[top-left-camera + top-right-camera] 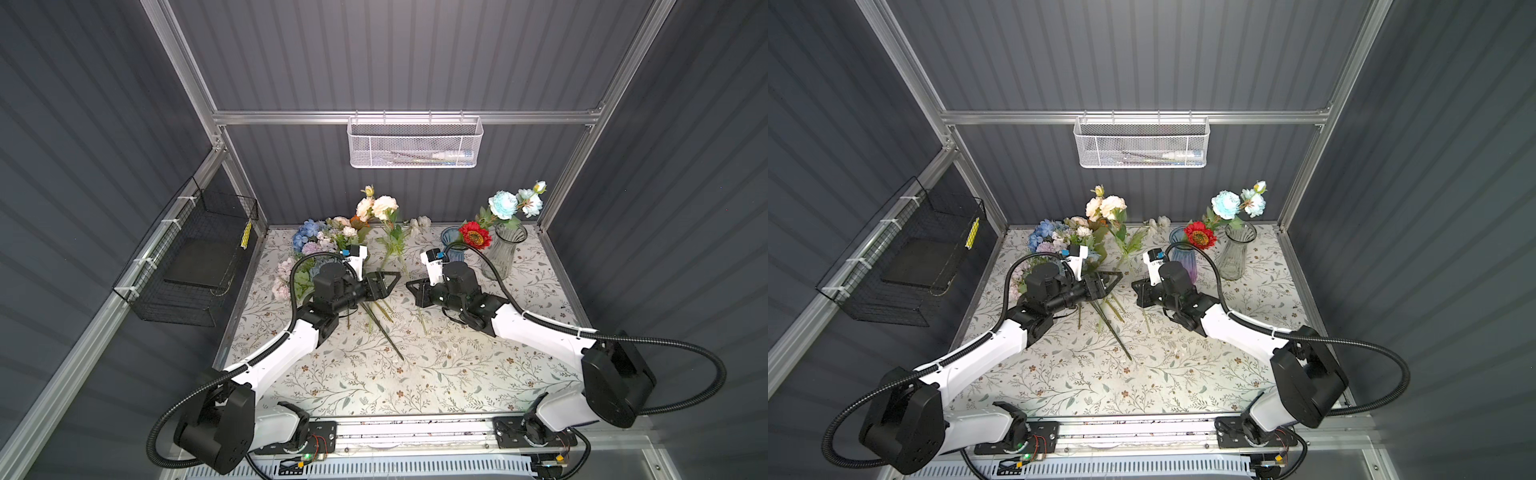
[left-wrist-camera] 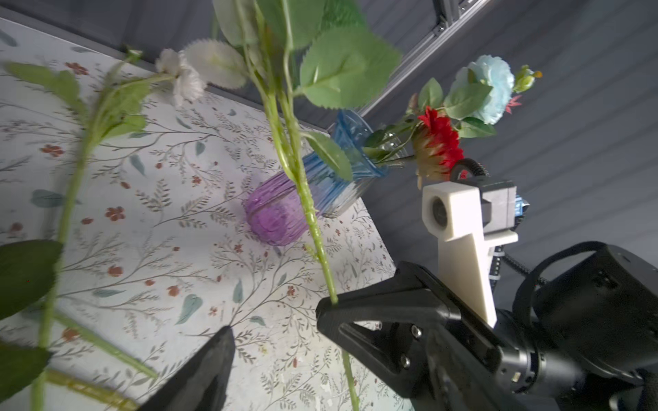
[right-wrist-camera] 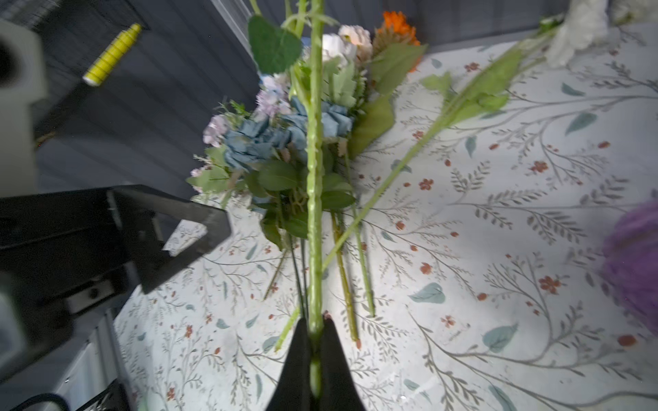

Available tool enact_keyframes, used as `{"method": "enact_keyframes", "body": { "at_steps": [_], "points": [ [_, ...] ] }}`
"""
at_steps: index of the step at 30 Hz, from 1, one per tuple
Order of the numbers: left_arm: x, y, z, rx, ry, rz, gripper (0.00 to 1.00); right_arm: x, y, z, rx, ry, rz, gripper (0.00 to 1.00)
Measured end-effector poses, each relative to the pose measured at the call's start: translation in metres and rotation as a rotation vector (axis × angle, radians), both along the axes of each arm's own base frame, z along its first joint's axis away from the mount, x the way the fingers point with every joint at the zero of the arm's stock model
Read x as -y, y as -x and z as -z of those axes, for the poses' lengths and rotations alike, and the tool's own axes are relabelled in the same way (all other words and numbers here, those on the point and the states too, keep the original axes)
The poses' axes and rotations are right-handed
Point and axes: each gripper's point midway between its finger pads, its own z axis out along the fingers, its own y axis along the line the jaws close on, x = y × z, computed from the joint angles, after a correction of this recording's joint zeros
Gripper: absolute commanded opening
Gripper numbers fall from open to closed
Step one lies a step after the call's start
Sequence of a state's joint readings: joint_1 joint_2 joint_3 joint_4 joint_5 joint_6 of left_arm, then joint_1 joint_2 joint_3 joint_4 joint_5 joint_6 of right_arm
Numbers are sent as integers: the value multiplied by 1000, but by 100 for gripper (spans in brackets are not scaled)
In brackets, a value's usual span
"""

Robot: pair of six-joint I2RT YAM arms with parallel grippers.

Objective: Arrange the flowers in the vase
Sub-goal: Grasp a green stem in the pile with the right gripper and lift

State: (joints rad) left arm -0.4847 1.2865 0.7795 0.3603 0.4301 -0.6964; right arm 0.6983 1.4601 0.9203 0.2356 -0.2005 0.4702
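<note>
So the right gripper sits just right of the middle of the frame in both top views. It's clamped tight on the green stem of the cream-and-peach flower. The right wrist view shows it best, with both black fingers squeezing the stem and the stalk running straight up the frame. The blooms stand up high against the back wall, upper middle of the top views.

The left gripper faces it from just left of centre. Its jaws are spread wide with nothing between them, close to that stem but not touching it.

The rest of the flowers:
- The pile of flowers (blue, lilac, cream, a bit of orange) lies at the upper left of the table.
- Some loose stems trail from it toward the centre.
- A white flower lies flat along the back edge.

At the upper right stand the blue-and-purple vase and, beside it, the clear vase. The pale blue flowers are in the clear one. The red flower sits between the two rims, and I honestly can't tell which vase its stem goes into.
</note>
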Motion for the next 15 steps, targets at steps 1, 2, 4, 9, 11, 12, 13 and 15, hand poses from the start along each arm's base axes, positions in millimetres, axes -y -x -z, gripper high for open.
{"method": "enact_keyframes", "body": {
  "at_steps": [1,2,4,9,11,12,13,15],
  "points": [
    [1,0,-1,3,3,2,80,-2,2,-6,11,-14,-13,0],
    [1,-1,-3,7,5,1,80,-4,5,-12,23,-30,-28,0],
    [1,-2,-6,16,9,1,79,-8,9,-21,42,-52,-53,0],
    [3,-5,-23,57,26,1,72,-17,24,-25,57,-71,-118,0],
    [3,-6,-29,73,31,1,68,-19,30,-21,54,-66,-136,0],
    [3,-7,-32,82,31,-2,65,-20,33,-17,51,-62,-144,0],
    [2,-7,-34,89,32,-5,63,-21,35,-15,48,-58,-150,0],
    [1,-7,-37,102,30,-12,58,-22,39,-9,40,-51,-160,0]
  ]
}}
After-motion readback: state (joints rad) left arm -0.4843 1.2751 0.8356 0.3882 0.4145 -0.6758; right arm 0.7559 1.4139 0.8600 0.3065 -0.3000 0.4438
